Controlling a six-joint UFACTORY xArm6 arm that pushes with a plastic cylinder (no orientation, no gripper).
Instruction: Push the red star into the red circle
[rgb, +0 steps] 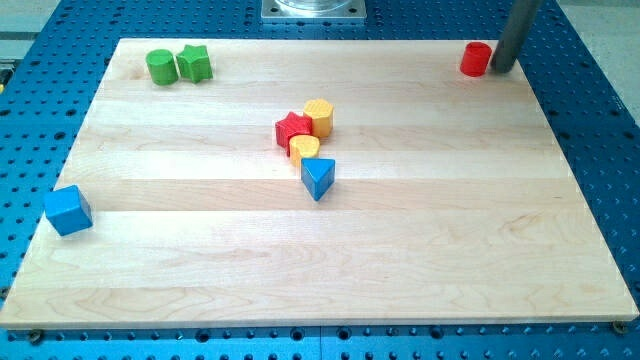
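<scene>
1. Your tip (499, 68) sits at the desk's (420, 250) one o'clock corner, touching the red circle (477, 59).
2. The red star (292, 130) lies mid-desk, touching yellow blocks (319, 117).
3. No claw shows; its state cannot be told.

A straight, smooth, dark grey rod ending in my tip (499, 66).

Eight blocks sit on the table (400, 250): two red, a star (292, 129) and a circle (476, 59); two green, a cylinder (159, 67) and a star (194, 64); two yellow (319, 117) (304, 150); two blue, a cube (68, 211) and a triangle (318, 178).
</scene>
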